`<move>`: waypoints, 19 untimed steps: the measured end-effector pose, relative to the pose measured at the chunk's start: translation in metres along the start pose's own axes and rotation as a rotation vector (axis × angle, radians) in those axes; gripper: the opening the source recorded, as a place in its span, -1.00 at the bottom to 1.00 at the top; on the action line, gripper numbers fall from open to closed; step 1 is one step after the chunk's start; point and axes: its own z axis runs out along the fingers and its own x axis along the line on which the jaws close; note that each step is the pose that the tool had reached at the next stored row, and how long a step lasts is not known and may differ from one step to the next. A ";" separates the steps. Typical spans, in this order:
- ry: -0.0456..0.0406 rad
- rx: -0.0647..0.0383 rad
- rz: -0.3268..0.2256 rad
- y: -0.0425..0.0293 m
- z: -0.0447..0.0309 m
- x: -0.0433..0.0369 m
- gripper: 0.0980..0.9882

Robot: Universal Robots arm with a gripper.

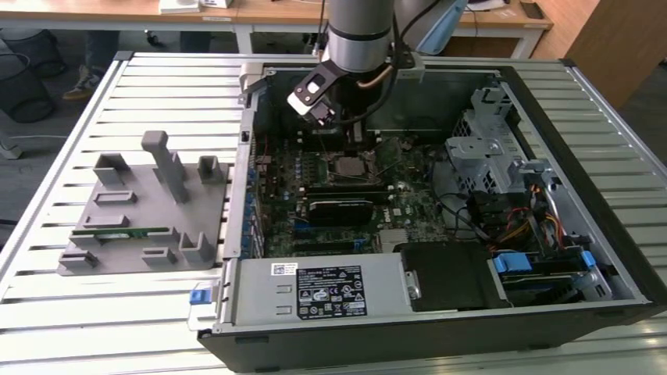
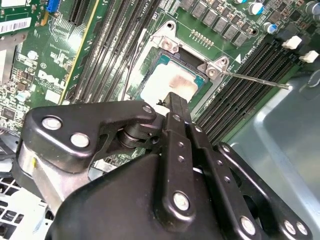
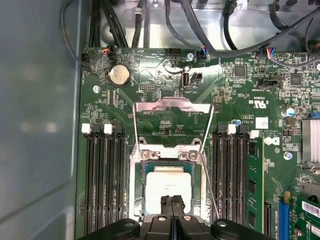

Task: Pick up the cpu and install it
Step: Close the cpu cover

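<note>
"While that computer case (image 1: 438, 340) lies open, where's the arm (image 1: 360, 27)?"
"Down inside, over the motherboard (image 3: 150, 80). The gripper (image 3: 172, 204) has its fingers (image 3: 165, 206) pinched narrow, tips at the socket (image 3: 135, 170)."
"And the cpu (image 3: 167, 181)?"
"Flat in that socket, frame (image 3: 170, 106) flipped open, silvery top right beneath the tips. Touching or not, I can't tell."

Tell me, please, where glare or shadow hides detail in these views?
In the second wrist view, glare whitens the top of the cpu; in the first wrist view, a pale sheen washes over the case wall; in the exterior view, the board looks dim and shadowed.
</note>
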 end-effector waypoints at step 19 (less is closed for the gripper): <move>0.0001 0.000 0.000 0.0015 -0.0389 -0.0001 -0.96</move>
